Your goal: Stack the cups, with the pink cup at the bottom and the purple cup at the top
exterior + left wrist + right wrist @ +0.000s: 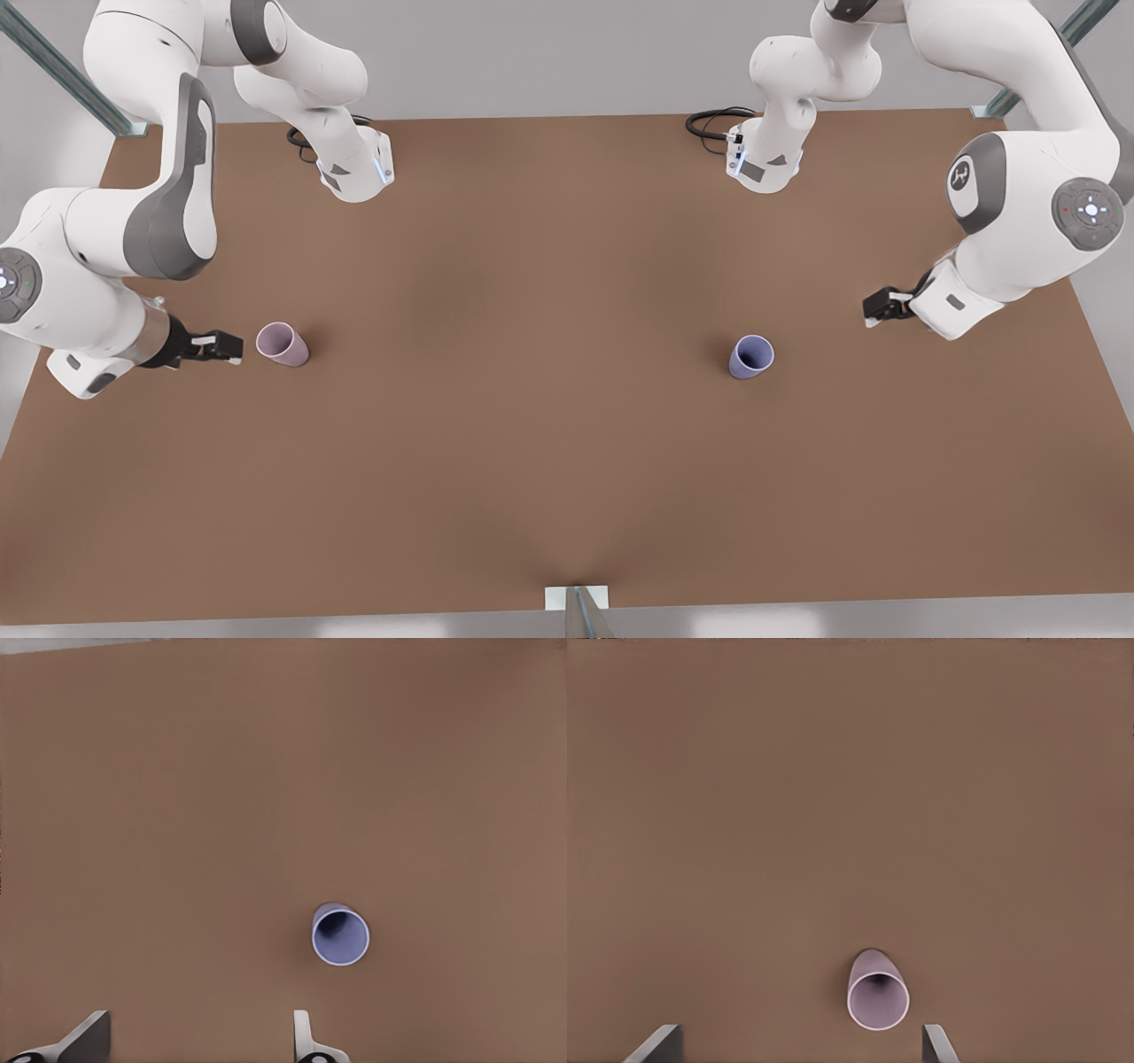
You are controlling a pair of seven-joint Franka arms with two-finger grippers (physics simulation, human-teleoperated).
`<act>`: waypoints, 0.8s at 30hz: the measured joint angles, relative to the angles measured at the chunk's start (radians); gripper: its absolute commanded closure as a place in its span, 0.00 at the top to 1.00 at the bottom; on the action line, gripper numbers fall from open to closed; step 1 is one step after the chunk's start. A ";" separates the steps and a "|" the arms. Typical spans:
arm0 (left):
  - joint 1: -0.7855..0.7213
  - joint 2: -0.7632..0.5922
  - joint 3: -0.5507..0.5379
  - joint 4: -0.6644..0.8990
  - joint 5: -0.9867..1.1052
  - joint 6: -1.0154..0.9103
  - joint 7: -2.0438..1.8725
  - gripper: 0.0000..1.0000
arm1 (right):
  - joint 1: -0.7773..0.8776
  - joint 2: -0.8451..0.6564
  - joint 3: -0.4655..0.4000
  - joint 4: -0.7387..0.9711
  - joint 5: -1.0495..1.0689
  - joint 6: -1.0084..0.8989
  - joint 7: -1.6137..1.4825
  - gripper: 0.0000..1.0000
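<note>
The pink cup (283, 344) (877, 999) stands upright on the brown table (532, 399) toward the front view's left. My right gripper (217, 347) (799, 1043) hovers just beside it, open, with nothing between its fingers. Toward the front view's right the purple cup (751, 357) (340, 935) also stands upright. My left gripper (881, 308) (197, 1036) is open and empty, a good way off from that cup toward the table's right edge. The two cups are far apart.
Both arm bases (354, 168) (762, 159) are mounted at the back of the table, each with a black cable. A metal post (578, 610) sits at the middle of the front edge. Open tabletop lies between the cups.
</note>
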State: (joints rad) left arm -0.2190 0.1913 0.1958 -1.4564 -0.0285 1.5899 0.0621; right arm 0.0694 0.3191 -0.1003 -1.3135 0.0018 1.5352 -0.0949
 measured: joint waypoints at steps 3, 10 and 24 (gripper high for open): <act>0.001 0.011 0.000 0.009 0.001 0.007 -0.003 1.00 | 0.000 -0.023 0.000 -0.085 -0.001 0.040 -0.007 1.00; 0.008 0.032 0.000 0.012 0.003 -0.011 -0.007 1.00 | -0.005 -0.146 -0.053 -0.585 -0.001 0.382 -0.028 1.00; 0.009 0.047 0.000 0.009 0.004 -0.023 -0.009 1.00 | -0.099 -0.185 -0.093 -0.964 0.004 0.810 -0.130 1.00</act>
State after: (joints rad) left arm -0.2102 0.2379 0.1959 -1.4470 -0.0241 1.5664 0.0528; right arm -0.0292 0.1337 -0.1929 -2.2779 0.0063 2.3454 -0.2250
